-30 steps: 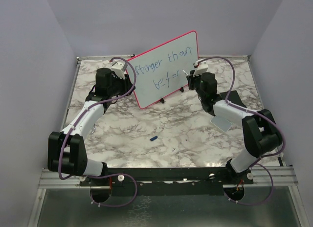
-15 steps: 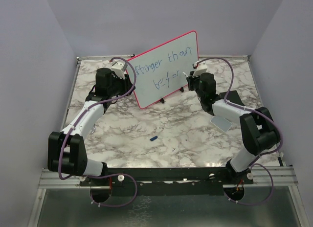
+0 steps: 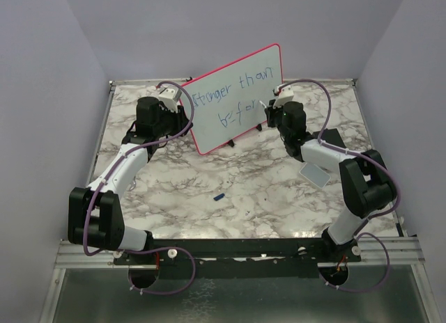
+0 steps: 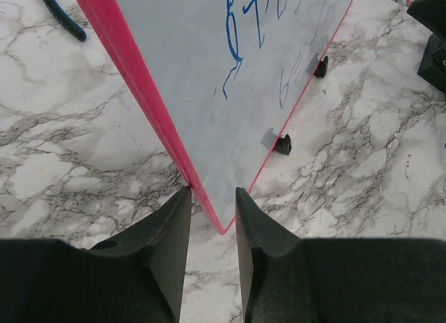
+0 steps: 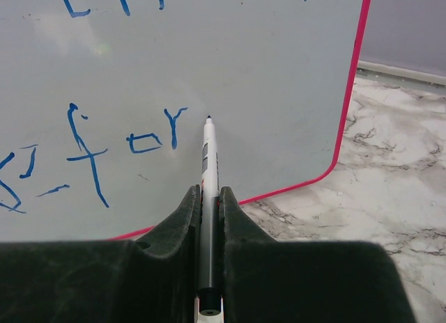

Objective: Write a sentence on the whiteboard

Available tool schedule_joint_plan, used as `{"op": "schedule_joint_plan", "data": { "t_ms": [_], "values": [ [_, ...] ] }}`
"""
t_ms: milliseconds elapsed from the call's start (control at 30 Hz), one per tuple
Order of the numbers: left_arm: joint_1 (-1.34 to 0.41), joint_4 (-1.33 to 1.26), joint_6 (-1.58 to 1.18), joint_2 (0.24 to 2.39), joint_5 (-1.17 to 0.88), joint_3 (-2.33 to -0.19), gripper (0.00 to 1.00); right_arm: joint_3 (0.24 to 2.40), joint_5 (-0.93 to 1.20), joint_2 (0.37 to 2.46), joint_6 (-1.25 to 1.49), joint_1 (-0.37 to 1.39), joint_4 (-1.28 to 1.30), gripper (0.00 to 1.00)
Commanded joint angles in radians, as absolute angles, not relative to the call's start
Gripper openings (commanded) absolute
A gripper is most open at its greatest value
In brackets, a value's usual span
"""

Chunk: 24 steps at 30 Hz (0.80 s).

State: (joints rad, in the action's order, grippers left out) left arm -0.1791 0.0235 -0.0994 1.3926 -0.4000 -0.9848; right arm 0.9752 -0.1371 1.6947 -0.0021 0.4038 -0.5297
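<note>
Left gripper [image 4: 212,198] clamps the left edge of the whiteboard [image 4: 230,93] to steady it; right gripper [image 5: 209,194] pinches the marker [image 5: 208,149], its tip just beside the unfinished sentence [image 5: 87,154].

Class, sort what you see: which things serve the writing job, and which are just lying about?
In use: whiteboard, sentence, marker, left gripper clamping the board's edge, right gripper holding the marker.
Lying about: grey pad, small blue piece.

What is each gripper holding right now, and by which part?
The left gripper clamps the whiteboard by its left edge. The right gripper grips a marker by its barrel, tip free.
</note>
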Motion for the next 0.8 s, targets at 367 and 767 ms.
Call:
{"op": "schedule_joint_plan", "data": {
  "t_ms": [367,767],
  "values": [
    [-0.187,0.004,-0.084,1.366,-0.408,-0.973,0.33,1.014,-0.171,1.724,-0.004,0.397,-0.531,0.01],
    [-0.186,0.005,-0.082,1.365,-0.407,-0.973,0.33,1.026,-0.194,1.721,-0.010,0.384,-0.537,0.01]
  ]
}}
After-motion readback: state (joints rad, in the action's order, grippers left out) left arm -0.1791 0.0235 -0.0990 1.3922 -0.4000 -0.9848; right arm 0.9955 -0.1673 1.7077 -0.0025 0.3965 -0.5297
